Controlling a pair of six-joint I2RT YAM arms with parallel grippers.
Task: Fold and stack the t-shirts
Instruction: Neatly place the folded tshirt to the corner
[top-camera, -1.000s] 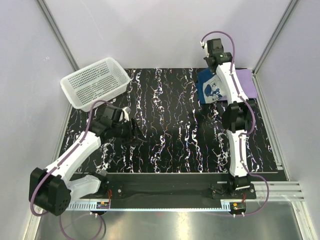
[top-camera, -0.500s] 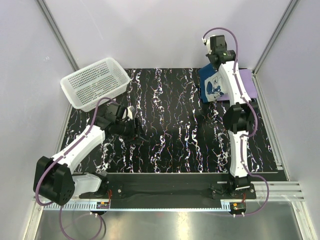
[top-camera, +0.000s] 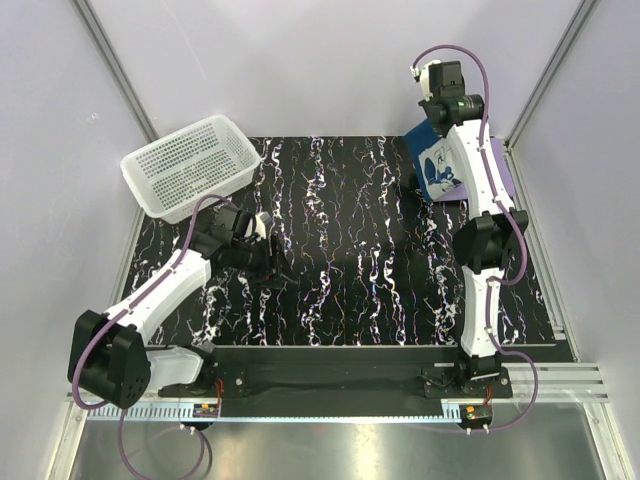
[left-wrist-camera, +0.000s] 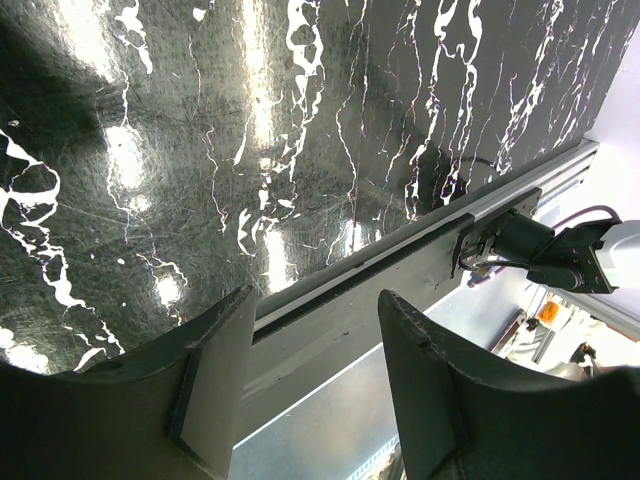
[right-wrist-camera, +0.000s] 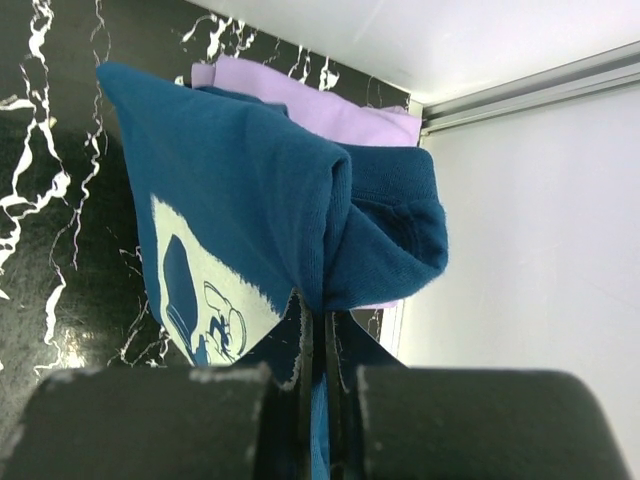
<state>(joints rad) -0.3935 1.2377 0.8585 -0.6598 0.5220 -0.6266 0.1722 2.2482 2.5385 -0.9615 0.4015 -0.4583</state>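
The dark teal-blue t-shirt (top-camera: 430, 166) with its white graphic hangs bunched at the far right corner of the table. My right gripper (top-camera: 446, 126) is shut on a fold of it. In the right wrist view the teal-blue t-shirt (right-wrist-camera: 250, 190) drapes from the right gripper (right-wrist-camera: 318, 322), which pinches the cloth. The pale lavender t-shirt (right-wrist-camera: 300, 105) lies flat beneath and behind it, and a strip of this lavender t-shirt (top-camera: 503, 172) shows beside the arm. My left gripper (top-camera: 268, 262) hovers over the left of the table, open and empty; the left gripper (left-wrist-camera: 315, 298) has only table between its fingers.
A white perforated basket (top-camera: 190, 165) sits at the far left corner. The black marbled mat (top-camera: 340, 250) covers the table. White walls and metal posts close in the far right corner. The near metal rail (left-wrist-camera: 400, 270) runs along the table's front edge.
My right arm has swung to the right and farther back, carrying the teal-blue t-shirt over the lavender one. The left arm drew in slightly, then held still.
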